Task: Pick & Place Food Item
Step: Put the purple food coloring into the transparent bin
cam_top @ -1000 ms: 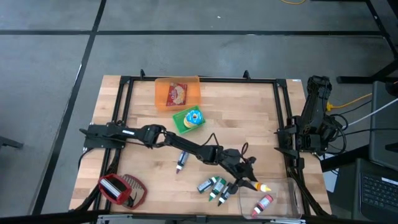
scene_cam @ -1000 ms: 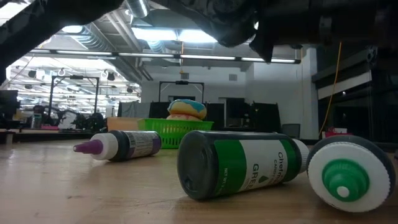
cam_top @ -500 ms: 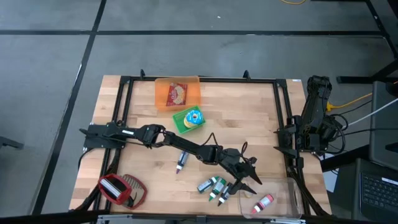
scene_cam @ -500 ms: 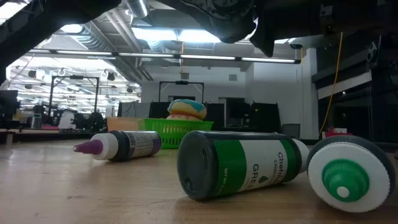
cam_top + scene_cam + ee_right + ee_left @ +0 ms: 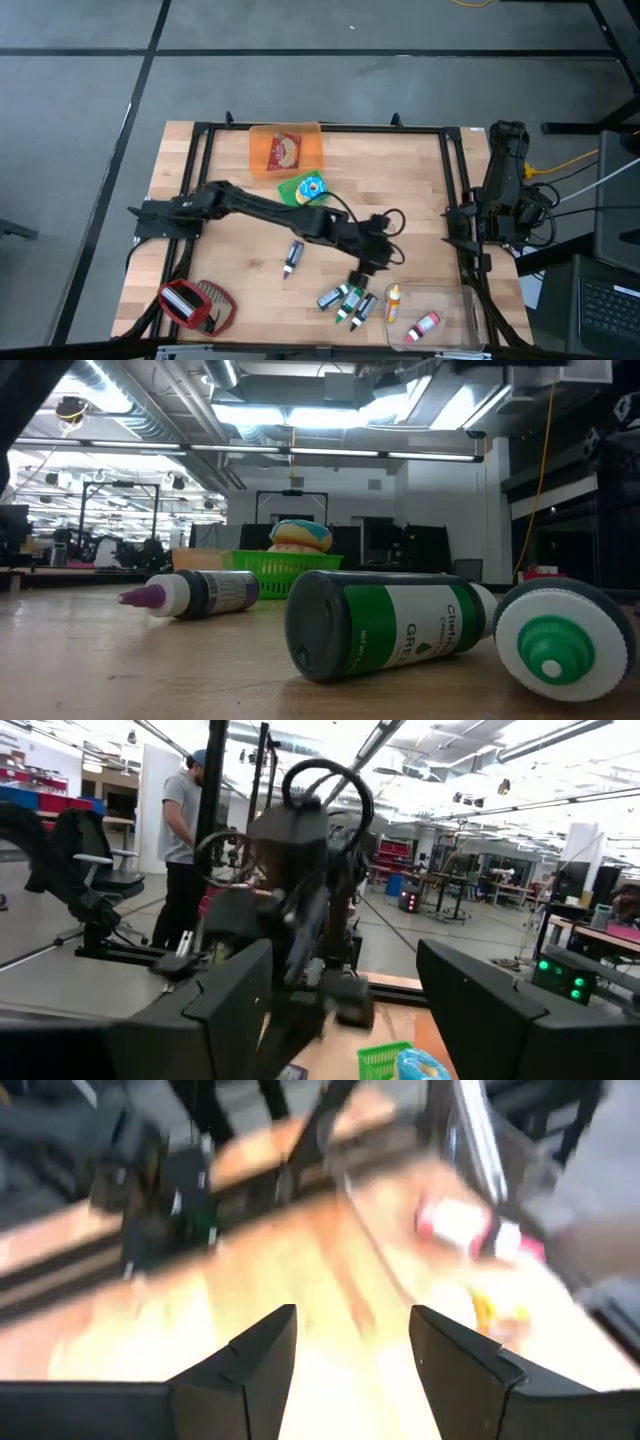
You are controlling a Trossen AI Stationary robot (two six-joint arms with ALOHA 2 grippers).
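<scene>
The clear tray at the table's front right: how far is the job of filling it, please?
Done: the clear tray holds a red-capped bottle and an orange-capped bottle. In hand: nothing; the left gripper is open and empty, above the table near the green bottles. Left: those green bottles and the purple-tipped bottle lie outside. The right gripper waits open.

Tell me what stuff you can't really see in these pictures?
- Left wrist view: motion blur smears the clear tray; its red and yellow things cannot be identified.
- Low view: the rightmost green-capped bottle is cut off by the picture's edge.
- High view: the bottle labels near the left gripper are too small to read.
- High view: the red-and-silver thing is too small to identify.
</scene>
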